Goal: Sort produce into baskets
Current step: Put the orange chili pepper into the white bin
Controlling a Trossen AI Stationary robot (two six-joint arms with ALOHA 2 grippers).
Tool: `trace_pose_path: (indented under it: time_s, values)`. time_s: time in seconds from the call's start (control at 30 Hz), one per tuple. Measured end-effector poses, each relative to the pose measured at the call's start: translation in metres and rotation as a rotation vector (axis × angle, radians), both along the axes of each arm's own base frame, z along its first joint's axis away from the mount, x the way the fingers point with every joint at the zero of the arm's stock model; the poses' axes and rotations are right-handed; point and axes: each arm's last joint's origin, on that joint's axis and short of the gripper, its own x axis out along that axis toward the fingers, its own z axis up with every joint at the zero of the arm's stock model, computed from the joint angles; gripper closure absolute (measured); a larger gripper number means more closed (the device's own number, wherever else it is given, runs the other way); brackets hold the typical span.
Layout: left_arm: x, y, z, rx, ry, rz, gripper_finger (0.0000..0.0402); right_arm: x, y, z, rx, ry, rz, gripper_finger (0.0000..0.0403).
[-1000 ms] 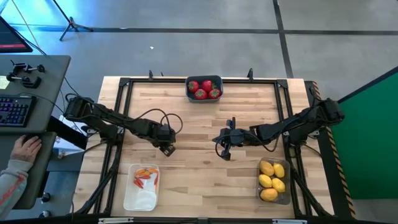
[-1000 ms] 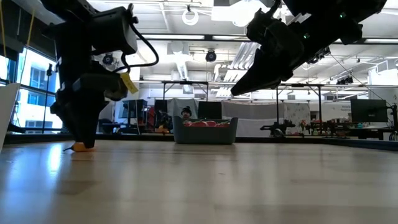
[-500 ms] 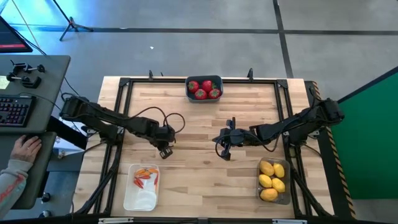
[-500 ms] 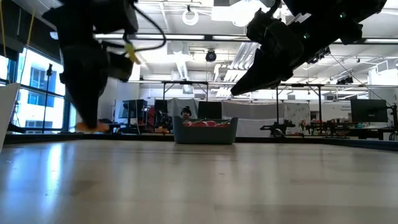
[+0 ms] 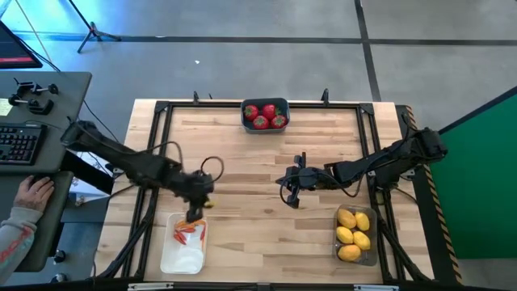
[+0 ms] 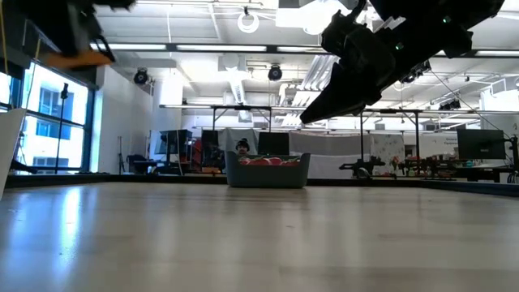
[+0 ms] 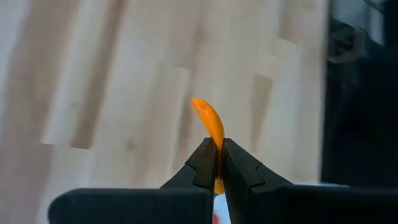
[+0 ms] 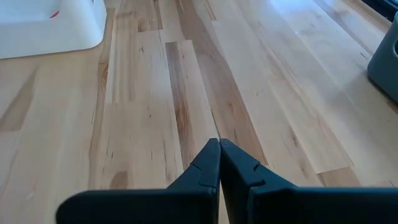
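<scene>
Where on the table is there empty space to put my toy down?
Bare wood lies between the red-fruit bin and the white bin, and between the white bin and the lemon bin. It's bare mid-table too, with only the arms above.

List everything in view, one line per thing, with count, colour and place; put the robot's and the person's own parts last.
Table: one, light wood, centre of the high view.
Blue-grey basket: one, middle of the far edge, holding round red fruits, about four.
White basket: one, near left corner, with a few thin orange-red pieces at its far end.
Dark clear basket: one, near right corner, holding yellow lemons, about five.
Orange pepper piece: one, pinched in the left gripper.
Keyboard: one, dark, on a grey desk left of the table.
Left gripper: shut on the pepper piece, over the white basket's far end.
Right gripper: shut, empty, above mid-table.
Person's hand: one, left edge.
</scene>
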Motion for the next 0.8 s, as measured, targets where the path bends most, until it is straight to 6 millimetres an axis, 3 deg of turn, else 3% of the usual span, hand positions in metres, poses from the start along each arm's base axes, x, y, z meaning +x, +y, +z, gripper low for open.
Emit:
trace_pose_path:
  time_s: [0.27,0.67,0.8]
  values:
    - [-0.026,-0.033,-0.003,0.016,0.079,-0.162,0.0399,0.000,-0.001,0.000,-0.028,-0.002,-0.025,0.0403]
    - [-0.042,-0.050,-0.058,0.049,0.289,-0.269,0.0399,0.000,-0.001,0.000,-0.029,-0.003,-0.027,0.0403]
    - [-0.042,-0.052,-0.065,0.016,0.297,-0.293,0.0390,0.000,-0.001,0.000,-0.030,-0.004,-0.029,0.0403]
